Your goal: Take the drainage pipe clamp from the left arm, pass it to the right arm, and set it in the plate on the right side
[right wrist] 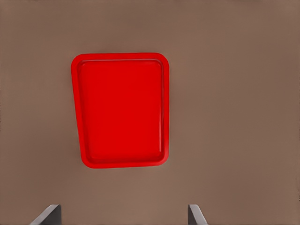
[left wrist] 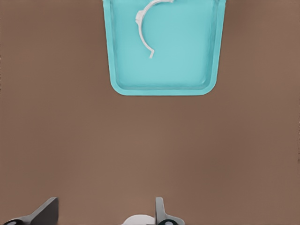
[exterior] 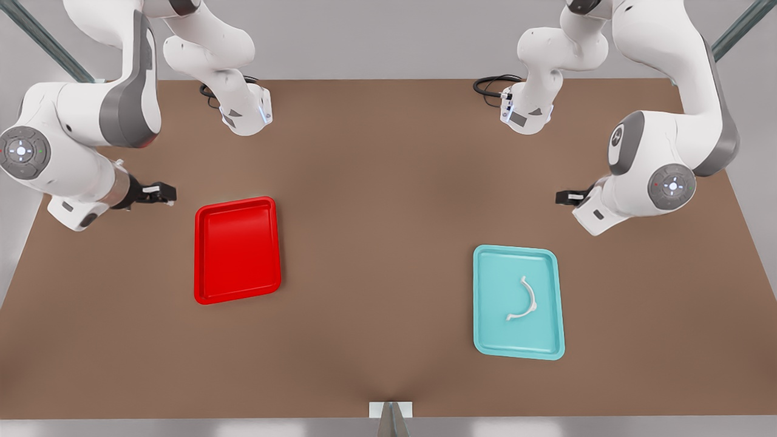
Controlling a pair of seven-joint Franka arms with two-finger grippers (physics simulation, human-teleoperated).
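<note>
The drainage pipe clamp (exterior: 534,298), a thin white half-ring, lies inside a teal tray (exterior: 495,303) on the front view's right. In the left wrist view the clamp (left wrist: 139,19) rests in the teal tray (left wrist: 187,51), well ahead of my left gripper (left wrist: 104,213), which is open and holds nothing. That left gripper (exterior: 561,197) hovers above the table, behind the teal tray. The plate (exterior: 238,249), a bright red tray, sits bare on the front view's left. My right gripper (exterior: 167,194) hangs open just behind and to the left of it, looking down on the plate (right wrist: 121,110).
A brown table (exterior: 388,182) carries both trays, with wide bare surface between them. The two arm bases (exterior: 246,112) (exterior: 525,112) stand at the back edge with black cables. A small white bracket (exterior: 390,409) sits at the front edge.
</note>
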